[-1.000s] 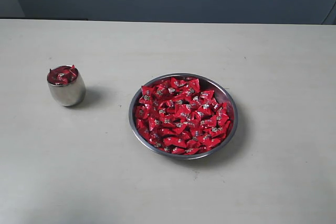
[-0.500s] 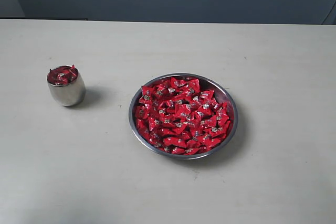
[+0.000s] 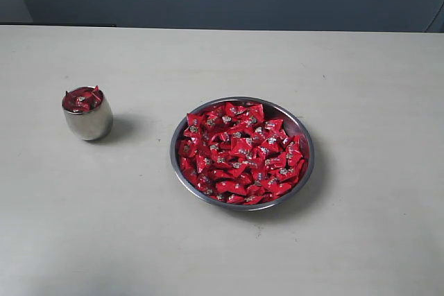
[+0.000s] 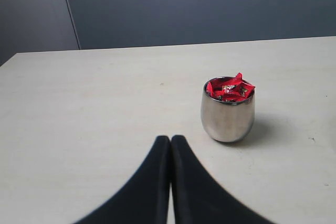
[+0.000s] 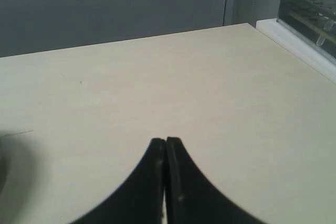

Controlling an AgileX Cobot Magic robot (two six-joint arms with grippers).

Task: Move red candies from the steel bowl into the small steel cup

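The steel bowl sits mid-table, heaped with red candies. The small steel cup stands to its left, filled to the rim with red candies. In the left wrist view the cup with its candies stands a short way beyond my left gripper, which is shut with nothing in it. My right gripper is shut and empty over bare table; only the bowl's edge shows at the left of its view. Neither gripper appears in the exterior view.
The pale table runs back to a dark wall. A dark rack stands on a white ledge beyond the table's edge in the right wrist view.
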